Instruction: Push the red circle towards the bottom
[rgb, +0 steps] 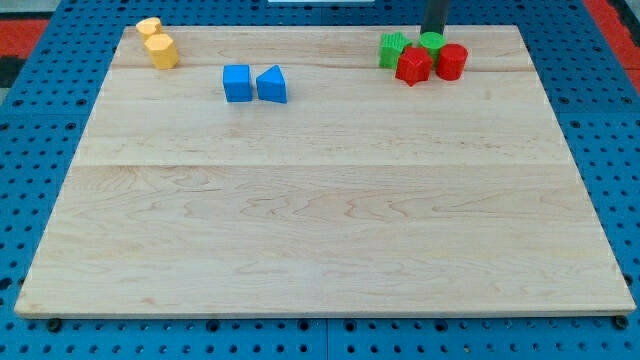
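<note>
In the camera view, my tip sits at the view's top, just behind the green round block, holding nothing. The red circle lies just below and right of it, touching the red star-like block; a green block sits left.

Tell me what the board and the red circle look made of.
Board: looks like pale wood, matte, with visible grain and plank seams. Red circle: probably moulded or printed plastic, uniform saturated colour, slight sheen; can't confirm. My tip sits just above it, behind the green blocks.
</note>
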